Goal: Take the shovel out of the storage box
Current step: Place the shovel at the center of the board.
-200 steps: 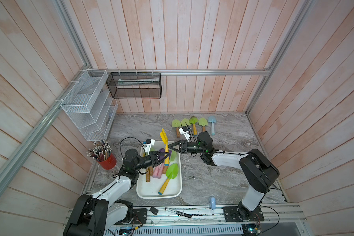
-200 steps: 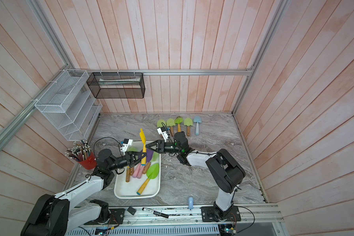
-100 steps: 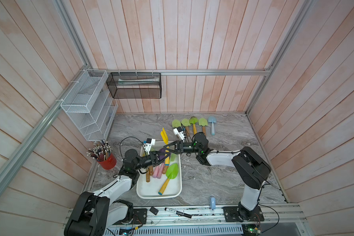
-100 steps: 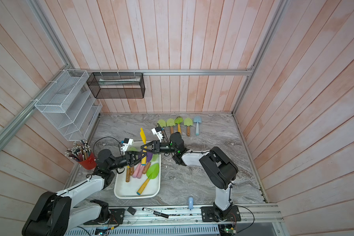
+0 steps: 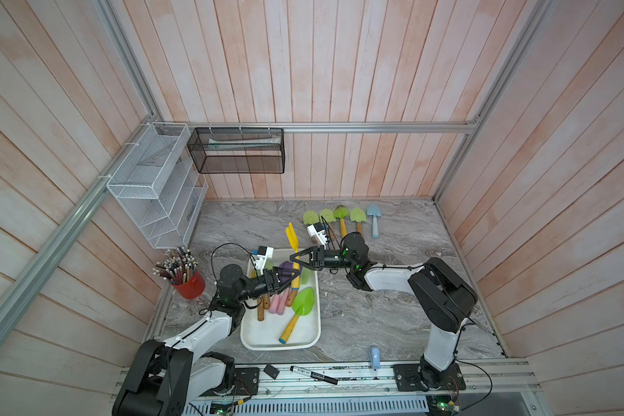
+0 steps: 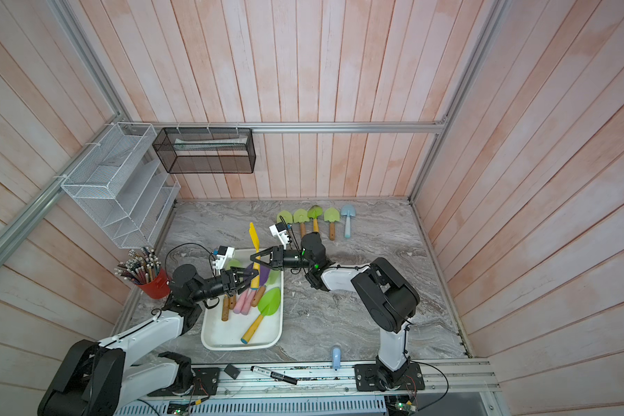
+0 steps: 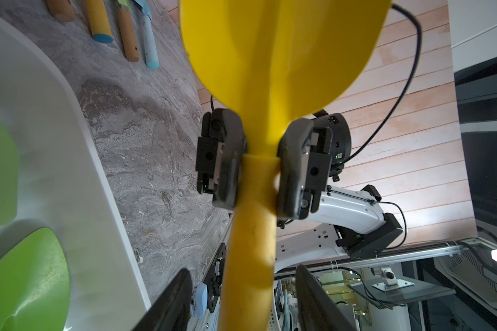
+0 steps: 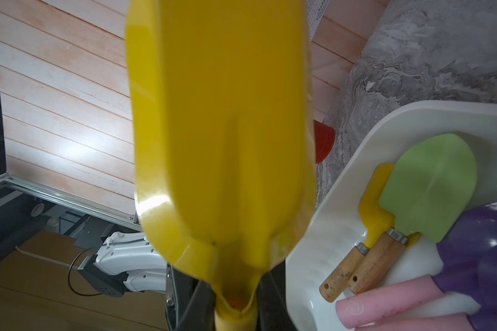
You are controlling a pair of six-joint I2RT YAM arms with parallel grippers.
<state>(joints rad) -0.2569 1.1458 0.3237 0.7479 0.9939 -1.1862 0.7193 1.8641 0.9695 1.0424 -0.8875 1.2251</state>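
The yellow shovel (image 5: 292, 234) (image 6: 254, 236) stands tilted above the far end of the white storage box (image 5: 267, 336) (image 6: 227, 338), blade up. My right gripper (image 5: 293, 256) (image 6: 253, 258) is shut on its neck just below the blade (image 8: 221, 129), which also shows in the left wrist view (image 7: 260, 166). My left gripper (image 5: 292, 276) (image 6: 252, 276) is open lower down. Its fingers (image 7: 172, 303) flank the yellow handle (image 7: 250, 258) with a gap on each side.
In the box lie a green shovel with a yellow handle (image 5: 302, 298), a purple one (image 8: 482, 252), pink handles (image 5: 280, 304) and wooden-handled ones (image 8: 365, 266). Several shovels (image 5: 341, 216) line the table's back. A red pencil cup (image 5: 191, 285) stands left; a marker (image 5: 314, 374) lies in front.
My right gripper moved left to the yellow shovel and shut on its neck. My left gripper, which held the handle, has opened.
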